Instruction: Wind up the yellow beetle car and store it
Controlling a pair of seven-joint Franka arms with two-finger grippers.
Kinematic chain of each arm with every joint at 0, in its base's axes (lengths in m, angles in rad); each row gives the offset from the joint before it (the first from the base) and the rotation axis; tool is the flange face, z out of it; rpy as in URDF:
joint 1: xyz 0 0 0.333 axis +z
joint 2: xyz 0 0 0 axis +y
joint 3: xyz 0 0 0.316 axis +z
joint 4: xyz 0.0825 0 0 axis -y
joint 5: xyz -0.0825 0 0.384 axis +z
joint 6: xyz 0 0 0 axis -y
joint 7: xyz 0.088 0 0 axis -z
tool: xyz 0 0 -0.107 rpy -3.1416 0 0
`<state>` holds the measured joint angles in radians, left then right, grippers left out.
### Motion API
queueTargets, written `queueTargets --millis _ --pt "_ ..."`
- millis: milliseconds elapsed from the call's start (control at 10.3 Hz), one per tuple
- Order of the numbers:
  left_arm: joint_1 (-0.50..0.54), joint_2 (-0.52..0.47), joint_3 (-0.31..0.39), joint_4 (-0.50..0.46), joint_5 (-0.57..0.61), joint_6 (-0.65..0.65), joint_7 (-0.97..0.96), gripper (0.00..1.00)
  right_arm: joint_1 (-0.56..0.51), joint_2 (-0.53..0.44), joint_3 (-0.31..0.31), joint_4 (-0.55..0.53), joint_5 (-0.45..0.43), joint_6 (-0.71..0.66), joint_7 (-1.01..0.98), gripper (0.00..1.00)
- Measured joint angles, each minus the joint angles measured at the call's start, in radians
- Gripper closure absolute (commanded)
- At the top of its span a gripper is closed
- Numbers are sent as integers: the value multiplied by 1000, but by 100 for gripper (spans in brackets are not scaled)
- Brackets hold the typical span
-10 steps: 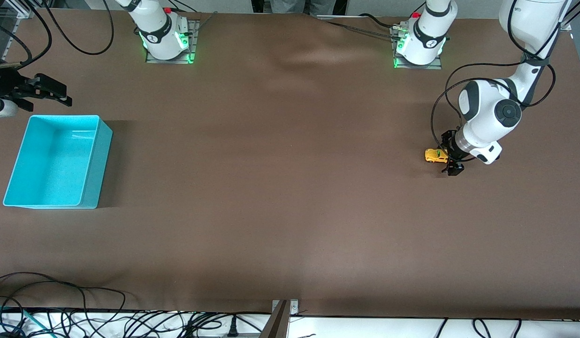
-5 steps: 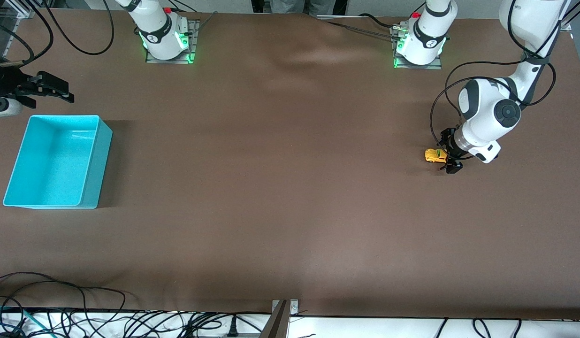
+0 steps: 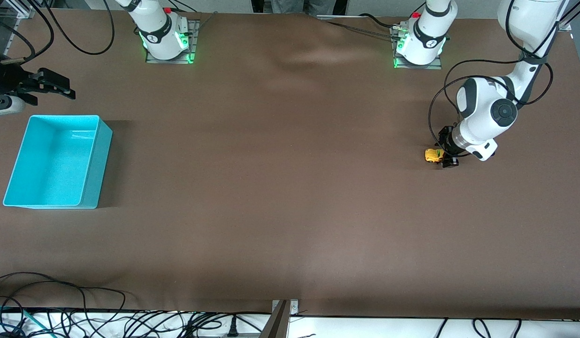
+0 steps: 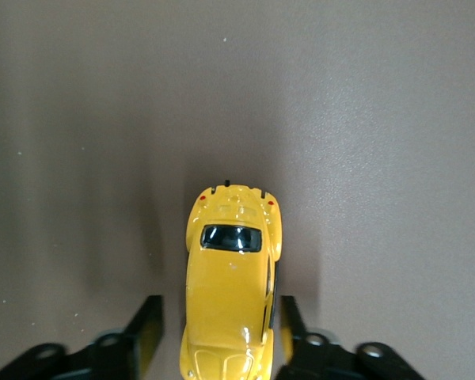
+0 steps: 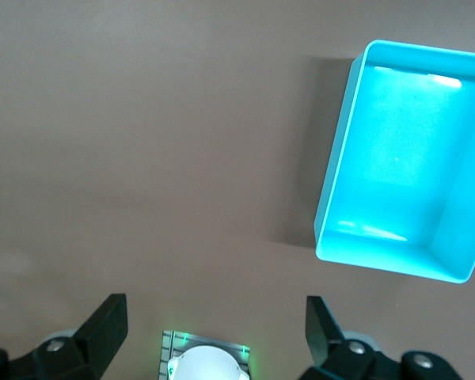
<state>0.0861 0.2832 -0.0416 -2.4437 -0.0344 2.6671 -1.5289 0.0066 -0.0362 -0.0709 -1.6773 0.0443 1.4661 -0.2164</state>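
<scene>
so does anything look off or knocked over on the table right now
Nothing stands out. The yellow car sits upright on its wheels between the left gripper fingers, near the left arm's end. The blue bin stands upright and empty at the right arm's end, with the open right gripper waiting beside it.

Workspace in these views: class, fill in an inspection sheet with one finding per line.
Surface: brown mat-covered table, slightly rippled near the bases.
Job's things: tiny yellow beetle-shaped toy car on the mat at the left arm's end; open turquoise plastic bin, nothing seen inside, at the right arm's end.
Clutter: nothing seen.
Grippers: left gripper, jaws either side of the car, one pad touching, a gap at the other; right gripper, jaws open, waiting above the mat beside the bin.
Cables: black tangle along the near edge.
Surroundings: green-lit arm bases.
</scene>
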Motion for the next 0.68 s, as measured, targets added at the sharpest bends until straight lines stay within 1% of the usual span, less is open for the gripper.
queueTargets --millis 194,388,484,678 --pt "2 -10 3 3 0 1 -17 100 0 0 0 4 22 -14 0 0" --pt "1 -18 -2 12 0 1 -19 100 0 1 0 4 24 -18 -1 0" --pt "0 -18 -13 16 0 1 -24 100 -2 2 -1 4 24 -19 -1 0" --pt "-3 -11 -71 17 0 0 -88 100 -2 2 -3 4 24 -20 -2 0"
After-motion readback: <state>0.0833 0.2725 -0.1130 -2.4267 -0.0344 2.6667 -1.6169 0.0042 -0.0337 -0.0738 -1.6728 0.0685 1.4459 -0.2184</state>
